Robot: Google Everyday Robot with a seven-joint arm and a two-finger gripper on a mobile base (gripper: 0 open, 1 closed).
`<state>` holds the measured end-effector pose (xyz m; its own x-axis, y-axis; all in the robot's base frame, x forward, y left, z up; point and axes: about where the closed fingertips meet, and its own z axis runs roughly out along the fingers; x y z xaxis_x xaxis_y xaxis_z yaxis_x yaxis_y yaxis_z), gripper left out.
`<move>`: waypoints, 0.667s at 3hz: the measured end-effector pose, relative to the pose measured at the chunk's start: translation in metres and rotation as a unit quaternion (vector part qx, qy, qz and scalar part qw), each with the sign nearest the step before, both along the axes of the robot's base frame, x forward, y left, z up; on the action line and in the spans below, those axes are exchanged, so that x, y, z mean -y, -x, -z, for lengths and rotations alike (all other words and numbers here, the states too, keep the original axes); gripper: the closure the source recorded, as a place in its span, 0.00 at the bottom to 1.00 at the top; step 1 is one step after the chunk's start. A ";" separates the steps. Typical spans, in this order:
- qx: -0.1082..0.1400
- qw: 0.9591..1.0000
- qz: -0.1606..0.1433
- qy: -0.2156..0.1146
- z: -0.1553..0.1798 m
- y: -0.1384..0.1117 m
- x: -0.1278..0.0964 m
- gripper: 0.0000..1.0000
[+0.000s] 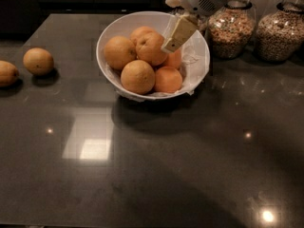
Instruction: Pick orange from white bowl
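The white bowl (100,42) stands at the back middle of the dark counter, lined with crumpled white paper (194,61). Several oranges lie in it: one at the left (118,52), one in the middle (151,47), one at the front (137,76), a smaller one at the front right (168,79). My gripper (167,47) reaches down from the top right, over the bowl's right half. Its cream tip sits just right of the middle orange and above an orange (174,60) that it partly hides.
Two paler yellowish fruits (38,61) (6,73) lie on the counter at the far left. Two glass jars of nuts (231,30) (280,30) stand right of the bowl at the back. The dark glossy counter (171,165) stretches out in front of the bowl.
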<state>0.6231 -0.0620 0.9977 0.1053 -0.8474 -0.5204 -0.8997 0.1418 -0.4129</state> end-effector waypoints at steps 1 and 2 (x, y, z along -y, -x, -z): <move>-0.009 1.000 -0.007 -0.004 -0.002 0.004 -0.004 0.21; -0.031 0.999 -0.015 -0.002 0.004 0.013 -0.008 0.25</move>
